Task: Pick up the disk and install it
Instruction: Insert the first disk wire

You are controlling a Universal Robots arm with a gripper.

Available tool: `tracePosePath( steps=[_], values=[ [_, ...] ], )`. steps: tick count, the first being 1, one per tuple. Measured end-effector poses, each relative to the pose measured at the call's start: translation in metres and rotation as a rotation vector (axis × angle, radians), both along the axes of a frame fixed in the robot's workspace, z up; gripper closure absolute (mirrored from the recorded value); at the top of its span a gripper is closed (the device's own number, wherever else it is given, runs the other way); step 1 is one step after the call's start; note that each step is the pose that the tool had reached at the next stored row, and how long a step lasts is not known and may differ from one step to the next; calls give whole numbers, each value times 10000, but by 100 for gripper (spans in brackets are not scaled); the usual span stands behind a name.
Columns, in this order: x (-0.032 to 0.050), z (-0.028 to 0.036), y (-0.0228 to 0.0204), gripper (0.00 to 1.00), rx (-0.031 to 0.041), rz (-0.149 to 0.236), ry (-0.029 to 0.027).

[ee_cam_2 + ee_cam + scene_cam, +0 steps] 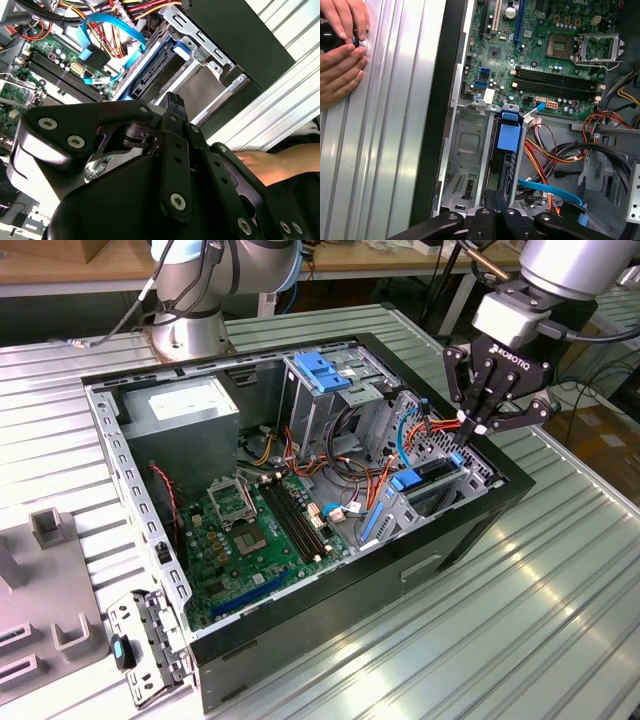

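Observation:
The disk (432, 476) stands on edge in the drive bay at the exterior view's right side of the open computer case (120, 470). Blue plastic shows at its end and along its sides. In the first wrist view the disk (504, 159) sits in a slot beside an empty metal slot, under a blue tab. In the second wrist view the disk (156, 70) lies past my fingertips. My gripper (478, 425) hovers just above the bay, shut, with nothing between its fingers. In both wrist views the gripper (175, 102) (495, 196) points down at the bay.
Blue, red and orange cables (415, 430) run close by the bay. The case also holds a green motherboard (255, 530), a grey power-supply box (190, 405) and a cage with a blue handle (322, 370). A person's hands (340, 45) rest on the ribbed table beside the case.

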State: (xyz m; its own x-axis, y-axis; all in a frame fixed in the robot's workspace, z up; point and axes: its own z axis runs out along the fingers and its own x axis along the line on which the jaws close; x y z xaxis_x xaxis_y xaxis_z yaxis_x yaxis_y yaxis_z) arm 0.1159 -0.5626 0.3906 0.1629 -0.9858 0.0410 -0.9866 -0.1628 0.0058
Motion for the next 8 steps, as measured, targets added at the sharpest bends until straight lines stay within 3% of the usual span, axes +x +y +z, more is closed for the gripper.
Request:
tracePosePath(
  steps=[3, 8],
  values=[
    [6, 0, 1, 89, 0, 81, 0],
    [10, 0, 1, 89, 0, 711, 0]
  ],
)
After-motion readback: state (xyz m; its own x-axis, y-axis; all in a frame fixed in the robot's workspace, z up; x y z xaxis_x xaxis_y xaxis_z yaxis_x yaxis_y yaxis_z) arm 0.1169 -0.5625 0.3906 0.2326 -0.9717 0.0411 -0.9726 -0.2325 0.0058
